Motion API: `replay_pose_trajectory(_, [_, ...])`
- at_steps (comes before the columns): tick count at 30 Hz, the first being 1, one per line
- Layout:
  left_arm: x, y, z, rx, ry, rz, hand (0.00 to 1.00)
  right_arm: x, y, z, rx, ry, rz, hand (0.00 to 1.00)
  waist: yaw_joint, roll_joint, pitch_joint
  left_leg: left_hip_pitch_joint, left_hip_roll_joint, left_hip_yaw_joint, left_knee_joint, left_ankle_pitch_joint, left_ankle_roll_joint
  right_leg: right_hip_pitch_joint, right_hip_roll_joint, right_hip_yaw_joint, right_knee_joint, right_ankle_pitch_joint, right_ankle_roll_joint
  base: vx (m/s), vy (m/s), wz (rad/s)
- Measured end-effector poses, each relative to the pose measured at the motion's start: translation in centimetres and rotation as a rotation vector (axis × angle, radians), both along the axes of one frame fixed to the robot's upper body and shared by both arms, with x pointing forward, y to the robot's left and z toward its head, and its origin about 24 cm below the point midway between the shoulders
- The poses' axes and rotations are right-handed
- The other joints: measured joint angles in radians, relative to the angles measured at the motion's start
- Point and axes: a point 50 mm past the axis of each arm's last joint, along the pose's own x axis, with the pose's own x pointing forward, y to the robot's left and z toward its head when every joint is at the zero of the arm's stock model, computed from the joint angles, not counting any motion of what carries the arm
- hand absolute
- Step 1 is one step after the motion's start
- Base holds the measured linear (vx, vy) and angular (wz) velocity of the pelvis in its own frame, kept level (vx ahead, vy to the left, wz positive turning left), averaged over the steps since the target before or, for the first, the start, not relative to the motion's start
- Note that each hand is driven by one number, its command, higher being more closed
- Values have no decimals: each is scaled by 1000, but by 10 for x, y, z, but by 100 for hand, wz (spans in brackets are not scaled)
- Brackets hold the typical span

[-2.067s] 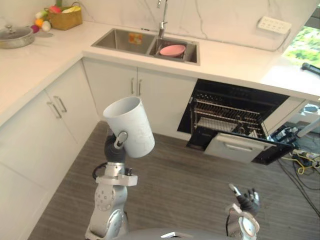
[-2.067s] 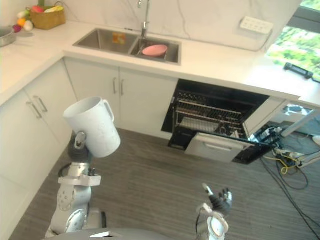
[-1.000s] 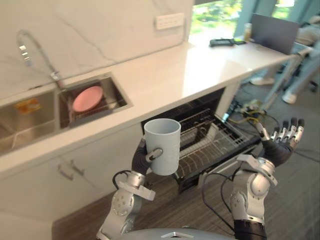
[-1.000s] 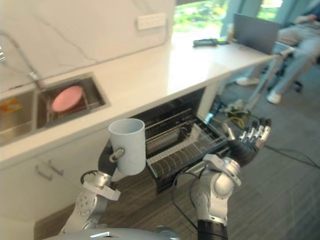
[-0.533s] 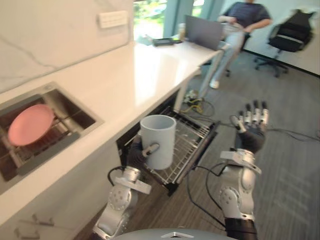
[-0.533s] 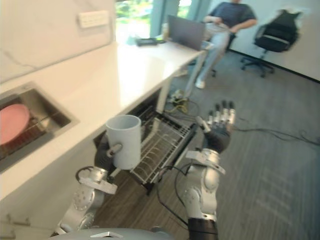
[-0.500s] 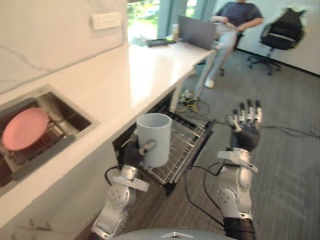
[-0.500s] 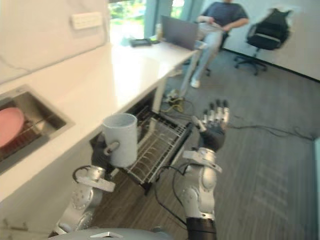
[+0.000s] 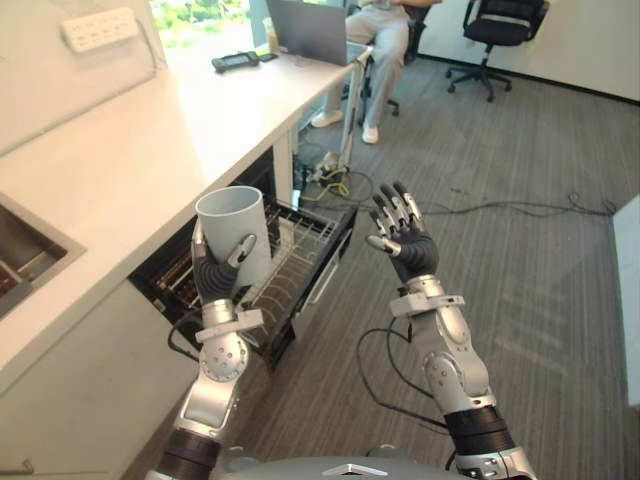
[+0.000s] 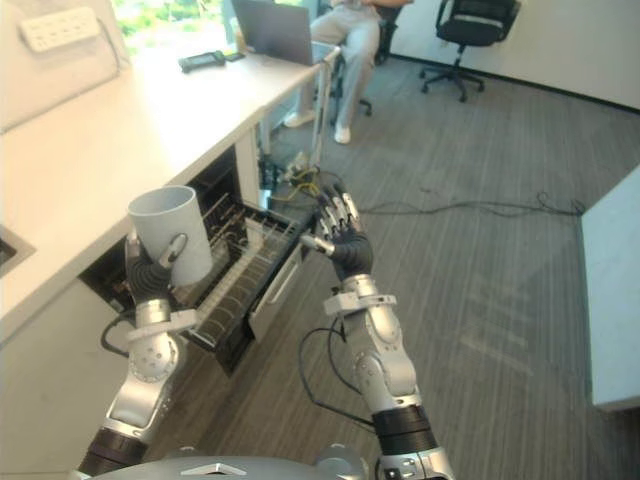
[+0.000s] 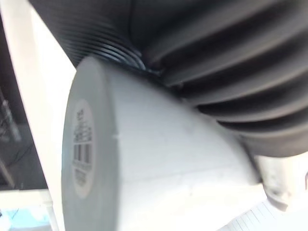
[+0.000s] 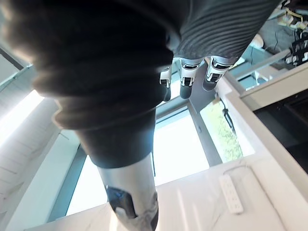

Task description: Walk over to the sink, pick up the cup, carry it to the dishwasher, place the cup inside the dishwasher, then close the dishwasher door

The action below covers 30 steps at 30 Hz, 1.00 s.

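A pale grey cup [image 9: 235, 230] stands upright in my left hand [image 9: 212, 278], whose fingers and thumb are curled round its lower part. I hold it just above the near end of the pulled-out wire rack [image 9: 300, 248] of the open dishwasher [image 9: 165, 285] under the counter. In the left wrist view the cup [image 11: 144, 178] lies against the hand's ribbed cover [image 11: 216, 57], its base label showing. My right hand [image 9: 405, 243] is raised to the right of the rack, fingers straight and spread, holding nothing; its fingers [image 12: 186, 79] also show straight in the right wrist view.
The white counter [image 9: 130, 160] runs along the left, with a sink corner [image 9: 25, 250] and a power strip [image 9: 100, 27] on the wall. At its far end are a laptop [image 9: 310, 20], a seated person [image 9: 385, 20] and an office chair [image 9: 500, 20]. Cables [image 9: 480, 208] cross the floor.
The camera has swung right, so the sink has slid almost out of view and the dishwasher now lies below my left hand. The cup stays gripped; the right hand stays raised and open.
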Motion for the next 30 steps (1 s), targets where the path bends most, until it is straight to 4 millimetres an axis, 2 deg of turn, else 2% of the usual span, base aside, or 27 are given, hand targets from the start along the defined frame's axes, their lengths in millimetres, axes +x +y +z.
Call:
replay_pose_trajectory(2, [-2,0,1,78,-43,68,100,-1,1,0,28,-5,31,0,-1,4,-3,-4,-25,-10,-47,12,2,-13,-12,-11,-5,4,10,-52,33,37])
replay_pose_trajectory(7, [2,-2,7,238,-149,186,100,-5,22,-2,132,-4,173,0,7,-15,1,-13,-89,-3,-97,42,4,-40,-39,53,-40,33,32,-71,56,8])
replay_pose_trajectory(10, [3,-7,15,324,-237,244,100,-6,26,-3,156,3,229,0,5,-14,0,3,-124,23,-129,52,4,-40,-57,78,-84,76,40,-4,79,-15])
replay_pose_trajectory(13, [4,-12,21,417,-306,264,100,-7,32,-5,153,14,255,0,-2,-14,-1,8,-136,40,-147,61,1,-32,-56,88,-135,112,46,30,39,-13])
replay_pose_trajectory(16, [5,-16,24,470,-342,279,100,-8,39,-7,168,35,296,0,-13,-13,-1,32,-141,44,-166,64,-3,-13,-53,92,-155,121,47,36,11,-5])
replay_pose_trajectory(21, [5,-27,27,569,-407,258,100,-12,51,-9,153,52,346,0,-12,-4,-16,40,-147,49,-182,68,-3,-2,-50,93,-182,136,48,0,0,0])
replay_pose_trajectory(24, [6,-31,20,609,-387,229,100,-15,64,-11,92,52,392,0,-12,-2,-19,40,-148,61,-183,70,-3,-2,-47,100,-200,151,47,-27,11,-8])
replay_pose_trajectory(30, [9,-31,9,651,-344,207,100,-16,76,-8,52,49,441,0,-15,-4,-22,53,-154,66,-237,103,-3,-4,-39,101,-215,162,43,-31,4,-2])
